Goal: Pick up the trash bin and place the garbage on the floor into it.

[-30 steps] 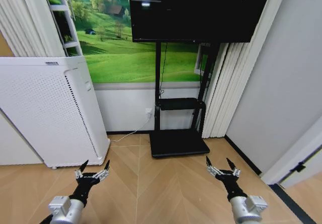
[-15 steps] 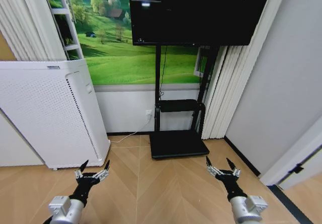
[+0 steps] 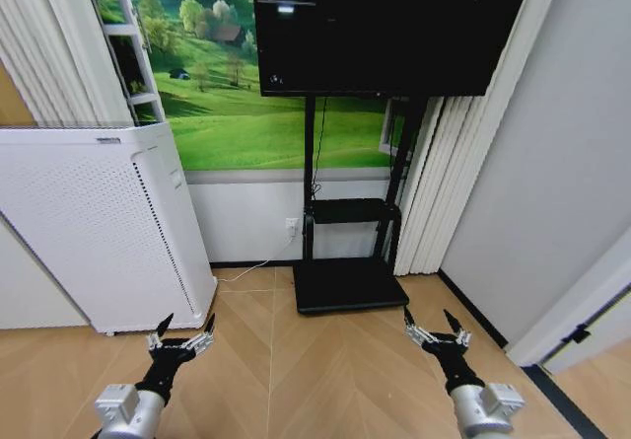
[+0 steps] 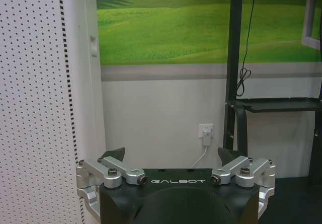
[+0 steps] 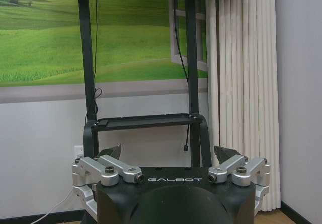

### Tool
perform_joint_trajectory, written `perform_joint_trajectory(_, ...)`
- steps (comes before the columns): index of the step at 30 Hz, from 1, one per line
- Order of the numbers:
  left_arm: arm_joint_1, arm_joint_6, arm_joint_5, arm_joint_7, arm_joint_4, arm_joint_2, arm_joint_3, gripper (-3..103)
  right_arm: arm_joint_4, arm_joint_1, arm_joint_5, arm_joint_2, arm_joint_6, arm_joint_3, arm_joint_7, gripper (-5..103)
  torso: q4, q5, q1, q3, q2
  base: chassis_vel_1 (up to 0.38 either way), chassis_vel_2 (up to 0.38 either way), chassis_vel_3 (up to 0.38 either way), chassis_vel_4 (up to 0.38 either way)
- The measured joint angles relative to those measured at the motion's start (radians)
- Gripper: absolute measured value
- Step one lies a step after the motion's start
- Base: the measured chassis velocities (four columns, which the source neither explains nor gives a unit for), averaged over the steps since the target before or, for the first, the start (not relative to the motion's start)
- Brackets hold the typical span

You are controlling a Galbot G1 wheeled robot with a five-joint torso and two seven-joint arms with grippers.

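Floor (image 3: 296, 380) of tan herringbone parquet is lying bare ahead of you, with a dark strip at its right edge. Your left gripper (image 3: 180, 334) is hanging low at the left, fingers spread wide and holding nothing, near the tall white appliance (image 3: 94, 222). Your right gripper (image 3: 434, 328) is hovering low at the right, equally wide open and empty. Both are pointing toward the black TV stand (image 3: 345, 281) standing against the wall with the green landscape mural (image 3: 237, 113).
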Motion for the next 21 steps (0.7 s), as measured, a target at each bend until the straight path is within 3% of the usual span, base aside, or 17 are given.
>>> perform_joint_trajectory(21, 0.0, 0.0, 0.0, 0.0, 0.0, 0.0, 0.0, 100, 0.0, 0.0, 0.0, 0.0, 0.0, 0.0, 0.0, 100, 0.0, 0.0, 0.035, 0.053, 0.089, 0.022, 0.022, -0.021, -0.022)
